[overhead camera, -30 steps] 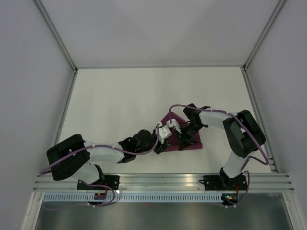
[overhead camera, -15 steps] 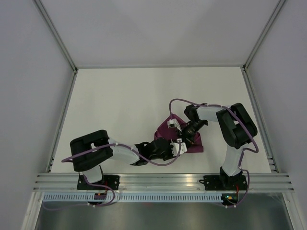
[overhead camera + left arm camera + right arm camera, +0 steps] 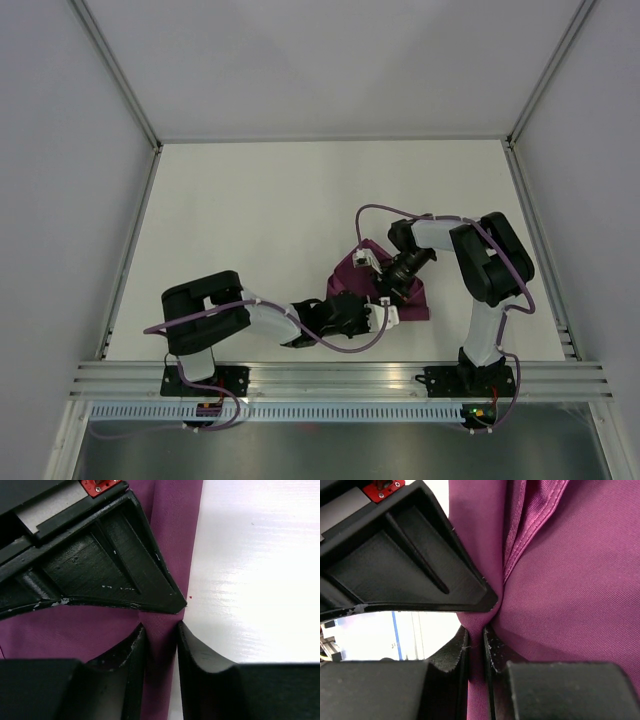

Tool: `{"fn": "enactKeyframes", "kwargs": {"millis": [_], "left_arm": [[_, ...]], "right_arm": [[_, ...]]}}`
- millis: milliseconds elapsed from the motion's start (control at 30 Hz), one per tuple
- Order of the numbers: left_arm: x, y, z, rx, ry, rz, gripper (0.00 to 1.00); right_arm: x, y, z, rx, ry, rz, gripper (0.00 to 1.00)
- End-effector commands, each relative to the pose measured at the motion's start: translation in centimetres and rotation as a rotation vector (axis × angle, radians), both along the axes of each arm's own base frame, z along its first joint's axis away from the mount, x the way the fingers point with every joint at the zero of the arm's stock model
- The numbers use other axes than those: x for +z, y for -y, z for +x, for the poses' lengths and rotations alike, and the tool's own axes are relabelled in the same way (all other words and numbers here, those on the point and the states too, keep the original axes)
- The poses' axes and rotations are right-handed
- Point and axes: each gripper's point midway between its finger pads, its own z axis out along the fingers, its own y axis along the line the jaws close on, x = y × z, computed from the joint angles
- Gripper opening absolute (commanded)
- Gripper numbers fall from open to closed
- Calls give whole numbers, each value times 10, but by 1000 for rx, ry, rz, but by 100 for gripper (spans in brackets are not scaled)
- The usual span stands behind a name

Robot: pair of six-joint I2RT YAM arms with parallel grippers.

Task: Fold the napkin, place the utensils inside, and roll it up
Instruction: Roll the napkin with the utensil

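1. Between the right pincer's [image 3: 476,630] pressed-together jaws sits a pinched ridge of the napkin [image 3: 412,306], which lies bunched beneath both pincers.
2. Within the last second the left pincer [image 3: 160,630] has swung from the napkin's left side to its near edge (the right one barely shifted). I judge that a fold is being set up.
3. Left jaws stand narrowly apart astride the hem; whether they grip it, I cannot tell.
4. The napkin's long axis seems to run left-right, with one corner pointing out beyond the right pincer.
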Motion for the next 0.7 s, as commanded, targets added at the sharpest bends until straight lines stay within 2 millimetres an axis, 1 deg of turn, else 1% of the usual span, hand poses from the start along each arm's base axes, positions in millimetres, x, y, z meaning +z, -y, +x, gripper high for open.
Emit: {"fn": "enactKeyframes", "kwargs": {"millis": [0,33,67,100,133,167,200,233,300,333,400,433,500,533,667], "left_arm": [[-20,-5,0,-7,0,66,32],[-22,-5,-2,-12,-13,69,28],[-23,-5,-3,-11,-25,71,15],[-28,-7,-5,-10,-43,82,11],[-29,-7,-8,-17,-56,84,4],[-30,-7,-8,-12,-65,87,2],[-33,-8,-10,-8,-87,97,2],[-35,-8,-11,-8,-99,101,2],[-37,-9,-10,20,-135,114,2],[-38,-8,-14,7,-164,114,2],[-40,-8,-18,7,-212,111,2],[-42,-9,-21,6,-231,113,2],[-42,-8,-22,19,-262,111,2],[-44,-9,-22,25,-272,117,2],[-45,-11,-23,42,-295,114,2]], "right_arm": [[-32,12,14,87,121,-58,0],[-32,12,14,87,120,-60,0],[-32,12,15,85,121,-60,1],[-32,12,15,84,121,-59,1],[-32,11,15,82,119,-57,4],[-31,11,15,82,118,-56,6],[-30,10,17,79,125,-54,9],[-30,10,17,78,125,-56,14],[-26,9,21,73,148,-50,20],[-25,9,22,66,152,-54,26],[-19,7,27,58,184,-47,32],[-16,6,29,53,192,-45,37],[-7,3,35,38,217,-37,41],[-3,2,38,33,228,-31,44],[10,-2,44,8,255,-20,49]]}}
